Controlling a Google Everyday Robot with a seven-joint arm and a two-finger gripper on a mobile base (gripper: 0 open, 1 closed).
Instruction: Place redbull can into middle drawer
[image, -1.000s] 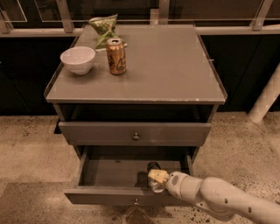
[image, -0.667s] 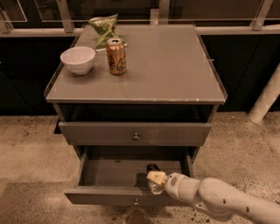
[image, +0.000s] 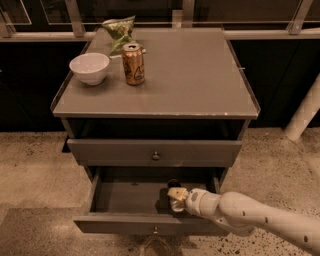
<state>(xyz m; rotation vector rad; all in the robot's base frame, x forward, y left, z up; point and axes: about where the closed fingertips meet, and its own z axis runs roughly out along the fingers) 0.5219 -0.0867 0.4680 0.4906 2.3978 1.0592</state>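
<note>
Grey tabletop (image: 190, 75) sitting over the drawers, white bowl (image: 89, 67) resting near the back left corner, orange can (image: 133, 63) standing just beside the bowl, green bag (image: 119, 31) lying at the back edge behind the can, gripper (image: 176, 197) reaching into the open middle drawer (image: 125, 197) below the front edge.

Your white arm (image: 260, 220) is stretching in from the lower right corner of the camera view, angling leftward and slightly upward, its rounded forearm narrowing into a short cylindrical wrist (image: 201, 202). Your gripper (image: 175, 197), pale yellowish at its end, is sitting low near the centre of the view, pointing left
</note>
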